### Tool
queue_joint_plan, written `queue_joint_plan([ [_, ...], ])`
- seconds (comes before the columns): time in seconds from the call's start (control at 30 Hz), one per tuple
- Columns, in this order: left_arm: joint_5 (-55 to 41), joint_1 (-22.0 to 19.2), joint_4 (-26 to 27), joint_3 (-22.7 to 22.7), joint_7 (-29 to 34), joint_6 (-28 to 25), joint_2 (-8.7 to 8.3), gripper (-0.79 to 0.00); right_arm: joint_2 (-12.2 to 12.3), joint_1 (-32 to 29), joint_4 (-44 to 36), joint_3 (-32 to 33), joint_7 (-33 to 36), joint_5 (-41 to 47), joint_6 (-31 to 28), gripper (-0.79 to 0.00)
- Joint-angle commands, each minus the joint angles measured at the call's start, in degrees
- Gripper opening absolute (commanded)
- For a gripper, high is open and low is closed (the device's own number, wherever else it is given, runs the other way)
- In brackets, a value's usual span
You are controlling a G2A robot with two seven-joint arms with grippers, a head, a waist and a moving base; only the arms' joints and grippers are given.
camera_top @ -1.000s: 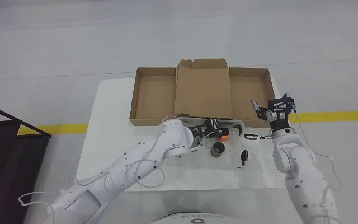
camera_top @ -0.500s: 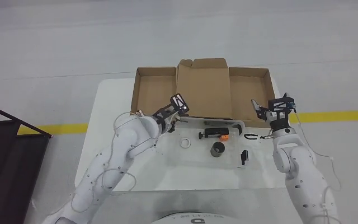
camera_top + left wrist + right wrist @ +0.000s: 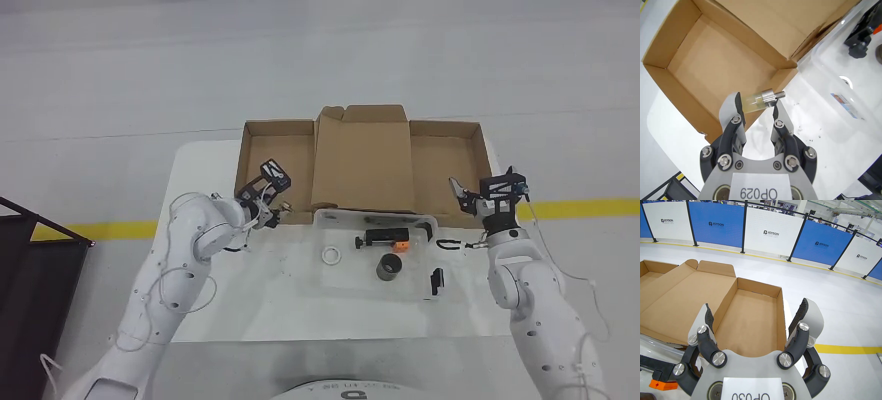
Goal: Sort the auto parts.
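Observation:
My left gripper [image 3: 272,190] [image 3: 757,102] is shut on a small translucent cylinder with a metal threaded stud [image 3: 759,99]. It hangs above the front wall of the cardboard box's left compartment [image 3: 275,170] [image 3: 715,62]. My right gripper [image 3: 490,195] [image 3: 757,309] is open with nothing in it, by the front right corner of the right compartment [image 3: 445,165] [image 3: 749,317]. On the clear tray [image 3: 350,282] lie a white ring [image 3: 329,256], a black clamp with an orange end [image 3: 380,240], a dark cylinder [image 3: 389,266] and a black piece [image 3: 436,281].
A wide cardboard flap [image 3: 362,160] lies between the two compartments. A black hook-shaped part [image 3: 450,244] rests at the tray's right side. A black frame [image 3: 30,260] stands left of the white table. A yellow floor line [image 3: 590,207] runs behind.
My left arm has swung from the middle of the tray leftward to the left compartment's front wall, carrying the cylinder. The right arm has not moved.

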State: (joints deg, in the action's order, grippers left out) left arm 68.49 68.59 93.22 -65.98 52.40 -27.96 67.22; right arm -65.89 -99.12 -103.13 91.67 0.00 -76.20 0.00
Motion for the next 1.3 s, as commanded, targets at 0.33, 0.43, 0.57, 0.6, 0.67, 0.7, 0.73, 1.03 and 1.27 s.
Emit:
queue_joint_plan([
  [0.33,1.0,0.2,2.3,1.3,-0.2,1.9,0.00,0.000,0.0,0.0,0.0,0.0,0.0,0.0,0.0,0.000],
  [0.43,1.0,0.2,2.3,1.3,-0.2,1.9,0.00,0.000,0.0,0.0,0.0,0.0,0.0,0.0,0.0,0.000],
  [0.57,1.2,0.2,3.0,1.4,-0.9,1.9,0.01,0.000,0.0,0.0,0.0,0.0,0.0,0.0,0.0,0.000],
  [0.6,1.9,0.6,4.1,1.5,-2.0,2.0,-0.01,0.000,0.0,0.0,0.0,0.0,0.0,0.0,0.0,0.000],
  [0.67,4.6,2.7,8.6,2.0,-5.7,0.9,-0.25,0.000,0.0,0.0,0.0,0.0,0.0,0.0,0.0,0.000],
  [0.7,6.3,3.9,11.5,2.5,-7.4,-0.8,-0.45,0.000,0.0,0.0,0.0,0.0,0.0,0.0,0.0,0.000],
  [0.73,8.4,5.1,13.8,2.8,-8.6,-1.7,-0.65,0.000,0.0,0.0,0.0,0.0,0.0,0.0,0.0,0.000],
  [1.03,19.6,9.2,23.9,11.5,-10.2,-13.1,-1.25,0.000,0.0,0.0,0.0,0.0,0.0,0.0,0.0,0.000],
  [1.27,18.3,9.0,23.5,11.6,-9.8,-13.2,-1.18,0.000,0.0,0.0,0.0,0.0,0.0,0.0,0.0,0.000],
])
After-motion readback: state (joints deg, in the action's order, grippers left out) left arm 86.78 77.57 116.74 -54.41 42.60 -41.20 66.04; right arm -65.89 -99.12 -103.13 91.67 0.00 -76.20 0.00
